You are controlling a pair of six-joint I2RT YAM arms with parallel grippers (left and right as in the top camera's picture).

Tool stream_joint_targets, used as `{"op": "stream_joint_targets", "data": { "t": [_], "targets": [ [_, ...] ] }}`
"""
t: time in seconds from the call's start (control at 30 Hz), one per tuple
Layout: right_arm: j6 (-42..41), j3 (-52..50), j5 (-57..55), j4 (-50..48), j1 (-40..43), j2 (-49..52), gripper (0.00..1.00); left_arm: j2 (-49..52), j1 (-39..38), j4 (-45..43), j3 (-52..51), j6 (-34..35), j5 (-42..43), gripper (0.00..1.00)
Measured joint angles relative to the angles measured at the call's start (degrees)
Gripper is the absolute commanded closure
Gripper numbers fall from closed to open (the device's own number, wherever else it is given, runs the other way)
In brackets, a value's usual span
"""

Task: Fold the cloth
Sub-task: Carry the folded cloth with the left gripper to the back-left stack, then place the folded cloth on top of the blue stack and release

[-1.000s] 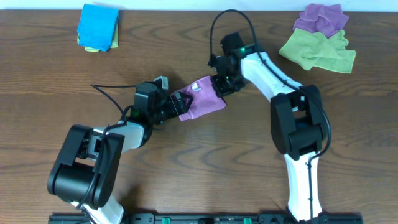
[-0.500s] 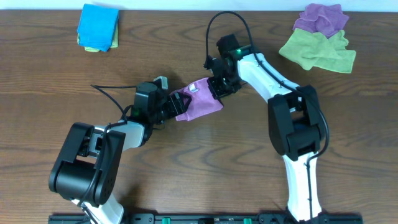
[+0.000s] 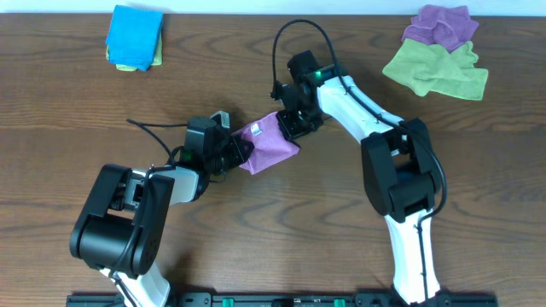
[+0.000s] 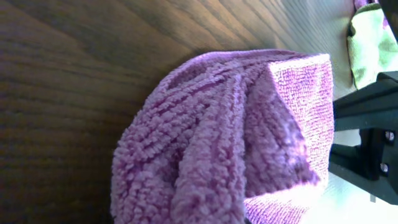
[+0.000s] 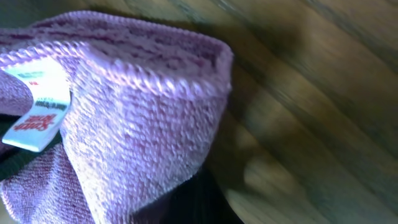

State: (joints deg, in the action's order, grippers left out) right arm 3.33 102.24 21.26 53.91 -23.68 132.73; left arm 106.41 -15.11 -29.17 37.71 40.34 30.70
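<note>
The left gripper (image 3: 237,154) is pinching the lower-left end of the purple cloth (image 3: 268,143), and the right gripper (image 3: 290,124) is resting open against its right side. Only the left is looking closed on the fabric, though in the wrist views the cloth is hiding most of the fingers. The cloth is sitting near the middle of the table (image 3: 341,222), spanning the short gap between the two grippers. Its long axis is running on a slant from lower left to upper right, straight along the line that joins them.

From the left wrist camera the cloth is filling the frame as a bunched, ridged mound with a flatter hemmed flap pointing toward the right arm. From the right wrist camera a stitched edge is standing up in front of the lens, and a white label (image 5: 38,106) is hanging at the left of it.

Since each arm is touching its own end, neither is nearer. The next move is probably depending on this slanted line, with one end being carried over along it toward the other. The bunching at the left end is suggesting the layers may not be lying flat.

A folded blue cloth (image 3: 134,38) is lying at the far left edge, and a loose pile of green and purple cloths (image 3: 435,68) is lying at the far right, both well apart from the work.
</note>
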Motion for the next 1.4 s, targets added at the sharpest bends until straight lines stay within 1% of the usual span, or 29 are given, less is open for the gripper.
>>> {"op": "stream_joint_targets", "data": {
  "t": [0.2, 0.3, 0.57, 0.7, 0.83, 1.07, 1.27, 1.37, 1.4],
  "targets": [
    [0.00, 0.22, -0.83, 4.50, 2.84, 0.00, 0.99, 0.33, 0.42, -0.39, 0.31, 1.01, 1.77, 0.94],
    [-0.02, 1.36, -1.46, 6.80, 5.05, 0.00, 0.99, 0.63, 1.09, 0.26, 2.16, 1.66, 3.61, 0.94],
    [-0.02, 5.64, -1.92, 10.36, 9.22, 0.00, 0.99, -0.07, 4.52, 0.24, 14.86, 2.12, 4.63, 0.94],
    [-0.02, 6.10, -1.97, 10.86, 9.22, 0.00, 0.99, -1.49, 8.17, -2.58, 21.35, 5.05, 2.49, 0.94],
    [-0.02, 6.10, -1.97, 10.91, 9.22, 0.00, 0.99, -2.78, 13.09, -6.84, 25.86, 10.62, -2.25, 0.94],
    [0.04, 6.10, -1.25, 9.51, 9.20, 0.00, 0.99, -3.30, 18.99, -6.01, 26.43, 21.11, -14.64, 0.94],
    [0.04, 6.12, -1.05, 8.59, 8.76, 0.00, 0.99, -3.30, 20.52, -6.47, 26.43, 26.25, -25.90, 0.94],
    [0.04, 6.14, -0.83, 8.44, 8.04, 0.00, 0.99, -2.45, 21.84, -7.54, 26.67, 27.85, -29.44, 0.94],
    [0.04, 6.14, -0.66, 8.41, 7.82, 0.00, 0.99, -1.03, 22.62, -8.13, 27.32, 28.26, -29.44, 0.94]
  ]
}}
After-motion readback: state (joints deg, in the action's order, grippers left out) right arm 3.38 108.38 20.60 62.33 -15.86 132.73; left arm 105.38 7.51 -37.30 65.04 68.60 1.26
